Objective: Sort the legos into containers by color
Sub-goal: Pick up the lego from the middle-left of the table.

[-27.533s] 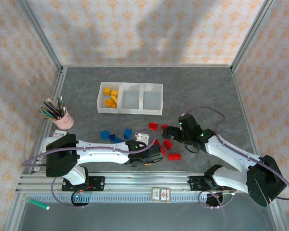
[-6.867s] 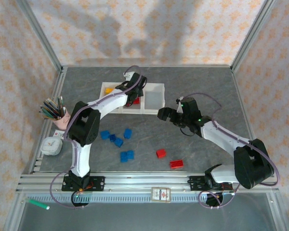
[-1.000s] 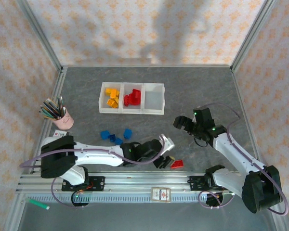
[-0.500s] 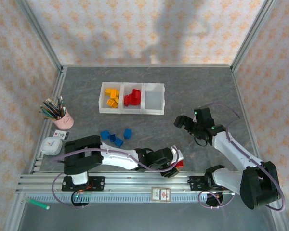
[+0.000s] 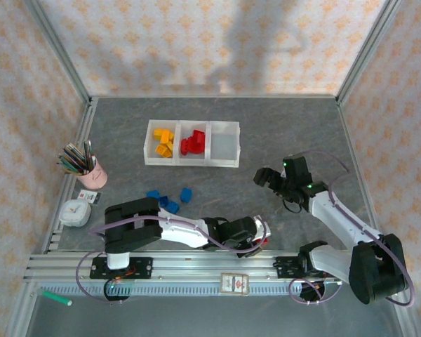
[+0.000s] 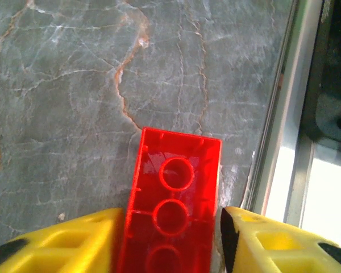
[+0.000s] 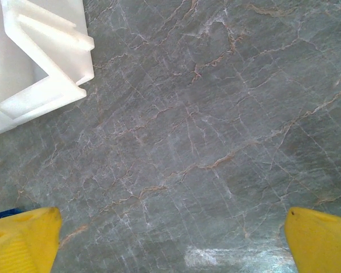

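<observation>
I see the containers toward the far side of the table. The left compartment holds yellow-orange legos and the middle 1 holds red legos. My left gripper clamps a red brick lying on the table beside the near rail. My right gripper hangs spread wide over bare table near the bins' corner. Blue legos lie loose on the table.

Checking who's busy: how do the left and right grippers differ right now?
The left gripper has its fingers closed against a red brick lying on the table; the right gripper is spread wide over bare table. The left sits by the near rail; the right near a corner of the bins. Both have yellow fingers.
</observation>
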You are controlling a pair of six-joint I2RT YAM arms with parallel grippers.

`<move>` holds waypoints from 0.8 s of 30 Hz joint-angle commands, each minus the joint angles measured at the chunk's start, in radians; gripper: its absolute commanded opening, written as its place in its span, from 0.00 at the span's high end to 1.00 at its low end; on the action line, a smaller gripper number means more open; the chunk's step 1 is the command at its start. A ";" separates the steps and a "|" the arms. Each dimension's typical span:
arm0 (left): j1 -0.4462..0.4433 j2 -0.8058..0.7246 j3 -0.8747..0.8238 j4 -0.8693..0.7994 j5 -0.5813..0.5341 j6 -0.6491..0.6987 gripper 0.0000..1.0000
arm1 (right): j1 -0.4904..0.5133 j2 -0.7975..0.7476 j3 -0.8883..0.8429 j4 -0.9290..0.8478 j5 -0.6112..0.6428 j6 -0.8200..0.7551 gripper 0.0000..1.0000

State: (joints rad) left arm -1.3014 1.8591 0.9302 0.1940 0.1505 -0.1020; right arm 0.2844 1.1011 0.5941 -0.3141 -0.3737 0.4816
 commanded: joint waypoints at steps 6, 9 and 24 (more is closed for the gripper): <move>0.031 -0.020 -0.033 0.041 0.008 -0.011 0.68 | -0.008 0.016 -0.007 0.023 -0.014 -0.019 0.00; 0.043 -0.062 -0.060 0.050 0.003 -0.025 0.70 | -0.007 0.008 0.007 0.021 -0.034 -0.029 0.00; 0.257 -0.472 -0.239 -0.026 -0.171 -0.178 0.72 | 0.033 0.039 0.140 0.025 -0.157 -0.055 0.00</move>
State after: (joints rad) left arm -1.1023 1.4464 0.6872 0.2298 0.0586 -0.2390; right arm 0.2928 1.1229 0.6785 -0.3065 -0.5007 0.4404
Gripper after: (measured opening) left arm 0.309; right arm 0.996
